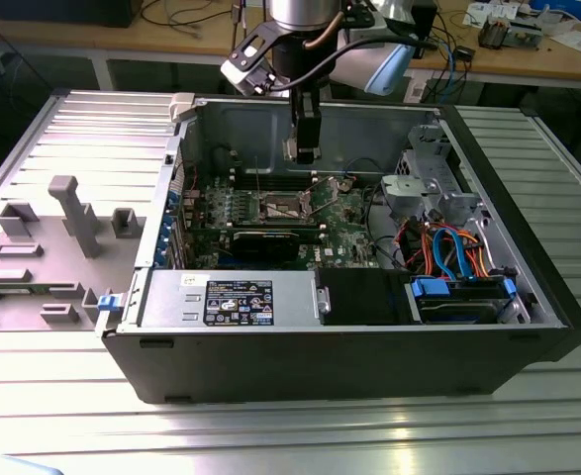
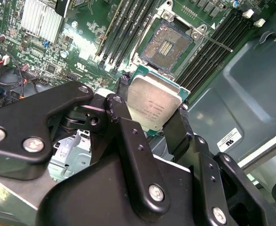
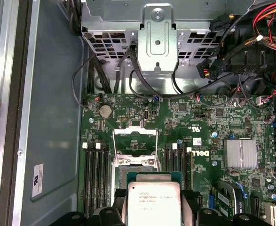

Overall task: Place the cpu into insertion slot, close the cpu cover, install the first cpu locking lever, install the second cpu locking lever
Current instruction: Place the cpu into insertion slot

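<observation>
A big black computer case (image 1: 369, 336) lies open on a metal table (image 1: 290, 435). Inside it, toward the exterior view's left, a green board (image 1: 344, 233) lies flat on the bottom of the case.

The arm comes down from above at the far side of the case. Its gripper (image 1: 305, 148) hangs over the green board, high up and not touching it.

The cpu cover (image 3: 135, 133) is a thin silver frame. It is swung up and open, so the hole under it is bare.

That hole is the insertion slot (image 2: 168, 44), a dark square with a silver rim. Long black memory slots (image 2: 128, 28) run along both sides of it. Nothing sits in the insertion slot yet.

The smallest thing is the cpu (image 2: 154, 106), a flat square chip with a grey metal top. The gripper is clamped on it, with one black finger (image 2: 116, 110) on one side and one finger on the other side. The chip is in the air, well apart from the board.

What matters most is where the slot lies from the chip. The slot is down below it, and in the exterior view maybe a little to the left, though I cannot be sure. In the first wrist view the chip's edges run the same way as the slot's edges, so it looks squared up.
</observation>
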You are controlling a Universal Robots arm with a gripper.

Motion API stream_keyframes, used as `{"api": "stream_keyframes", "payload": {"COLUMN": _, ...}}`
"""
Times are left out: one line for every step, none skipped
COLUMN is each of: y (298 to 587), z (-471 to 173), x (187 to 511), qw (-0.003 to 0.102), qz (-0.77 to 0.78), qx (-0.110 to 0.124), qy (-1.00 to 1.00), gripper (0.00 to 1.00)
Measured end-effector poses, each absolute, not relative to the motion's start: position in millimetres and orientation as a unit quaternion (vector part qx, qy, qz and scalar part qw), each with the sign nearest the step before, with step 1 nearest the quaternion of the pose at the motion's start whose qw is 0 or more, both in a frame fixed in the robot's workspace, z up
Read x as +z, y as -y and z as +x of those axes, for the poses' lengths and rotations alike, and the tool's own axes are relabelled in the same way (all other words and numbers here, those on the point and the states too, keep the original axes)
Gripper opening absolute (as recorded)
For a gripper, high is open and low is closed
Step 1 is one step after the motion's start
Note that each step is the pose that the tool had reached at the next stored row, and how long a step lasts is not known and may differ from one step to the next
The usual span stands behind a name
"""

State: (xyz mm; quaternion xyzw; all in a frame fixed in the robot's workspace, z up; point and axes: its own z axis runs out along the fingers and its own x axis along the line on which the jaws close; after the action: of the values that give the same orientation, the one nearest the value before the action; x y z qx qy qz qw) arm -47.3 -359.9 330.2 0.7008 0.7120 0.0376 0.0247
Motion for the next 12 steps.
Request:
{"api": "stream_keyframes", "payload": {"y": 359.9, "z": -47.3, "x": 329.9, "qw": 0.025, "qz": 0.701, "qx": 0.038, "qy": -0.712, "gripper": 0.54}}
{"api": "stream_keyframes", "payload": {"y": 359.9, "z": -47.3, "x": 329.7, "qw": 0.025, "qz": 0.701, "qx": 0.038, "qy": -0.712, "gripper": 0.54}}
{"api": "stream_keyframes", "payload": {"y": 359.9, "z": -47.3, "x": 329.5, "qw": 0.025, "qz": 0.701, "qx": 0.038, "qy": -0.712, "gripper": 0.54}}
{"api": "stream_keyframes", "payload": {"y": 359.9, "z": -47.3, "x": 329.3, "qw": 0.025, "qz": 0.701, "qx": 0.038, "qy": -0.712, "gripper": 0.54}}
{"api": "stream_keyframes", "payload": {"y": 359.9, "z": -47.3, "x": 329.1, "qw": 0.025, "qz": 0.701, "qx": 0.038, "qy": -0.712, "gripper": 0.54}}
{"api": "stream_keyframes", "payload": {"y": 359.9, "z": -47.3, "x": 328.8, "qw": 0.025, "qz": 0.701, "qx": 0.038, "qy": -0.712, "gripper": 0.54}}
{"api": "stream_keyframes", "payload": {"y": 359.9, "z": -47.3, "x": 328.6, "qw": 0.025, "qz": 0.701, "qx": 0.038, "qy": -0.712, "gripper": 0.54}}
{"api": "stream_keyframes", "payload": {"y": 359.9, "z": -47.3, "x": 328.4, "qw": 0.025, "qz": 0.701, "qx": 0.038, "qy": -0.712, "gripper": 0.54}}
{"api": "stream_keyframes", "payload": {"y": 359.9, "z": -47.3, "x": 328.0, "qw": 0.025, "qz": 0.701, "qx": 0.038, "qy": -0.712, "gripper": 0.54}}
{"api": "stream_keyframes", "payload": {"y": 359.9, "z": -47.3, "x": 327.6, "qw": 0.025, "qz": 0.701, "qx": 0.038, "qy": -0.712, "gripper": 0.54}}
{"api": "stream_keyframes", "payload": {"y": 359.9, "z": -47.3, "x": 327.3, "qw": 0.025, "qz": 0.701, "qx": 0.038, "qy": -0.712, "gripper": 0.54}}
{"api": "stream_keyframes", "payload": {"y": 359.9, "z": -47.3, "x": 327.1, "qw": 0.025, "qz": 0.701, "qx": 0.038, "qy": -0.712, "gripper": 0.54}}
